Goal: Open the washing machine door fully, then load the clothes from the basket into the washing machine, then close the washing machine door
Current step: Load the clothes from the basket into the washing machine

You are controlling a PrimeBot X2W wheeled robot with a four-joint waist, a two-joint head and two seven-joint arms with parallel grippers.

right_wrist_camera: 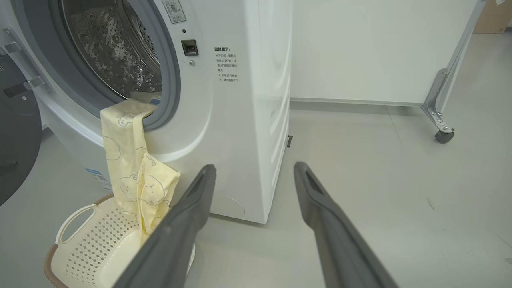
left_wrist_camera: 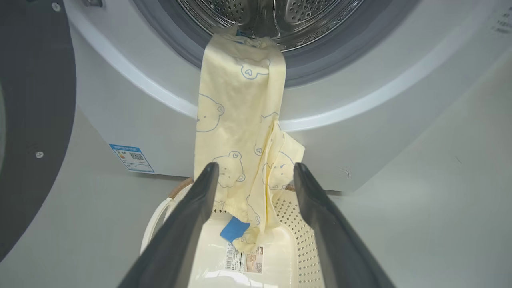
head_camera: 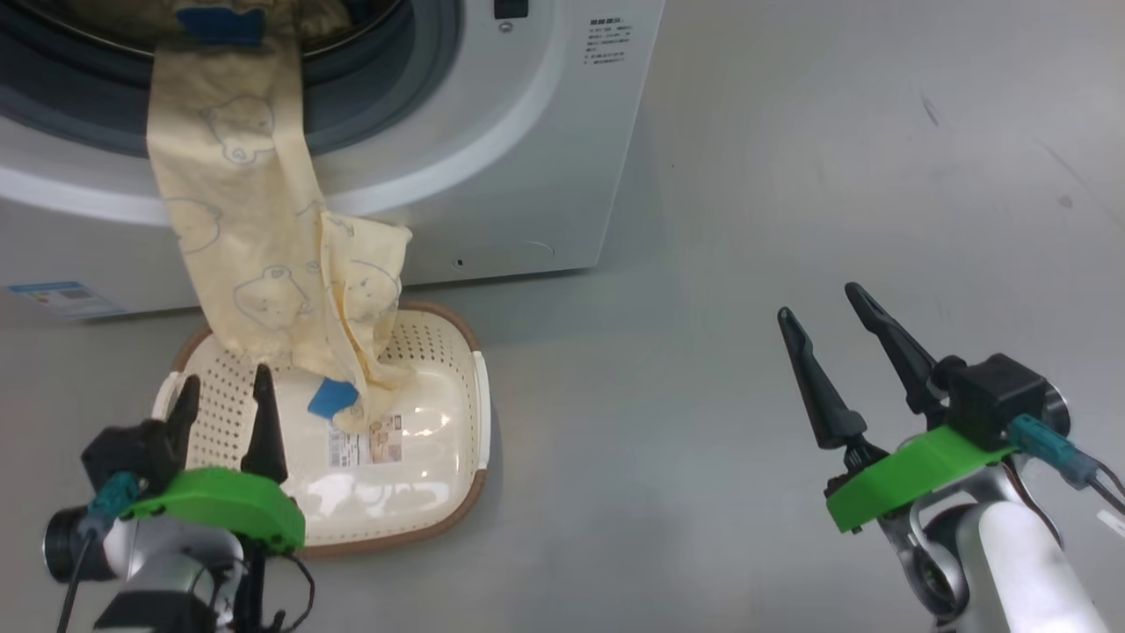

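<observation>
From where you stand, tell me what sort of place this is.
Likely a test room or lab set up as a laundry corner, not a home: a white washing machine stands on a bare grey floor, a basket sits in front of it, and a white panel on a caster stands nearby.

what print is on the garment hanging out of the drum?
Pale yellow garment with blue bear outlines; clearest in left wrist view.

In my head view the washing machine [head_camera: 527, 132] is cut off at top and left. Its door [left_wrist_camera: 36, 120] is a dark slice cut by my left wrist view's edge. My left gripper [head_camera: 226, 376] hides the near corner of the basket [head_camera: 444, 347]. The print on the sticker [head_camera: 365, 444] is too small to read.
</observation>
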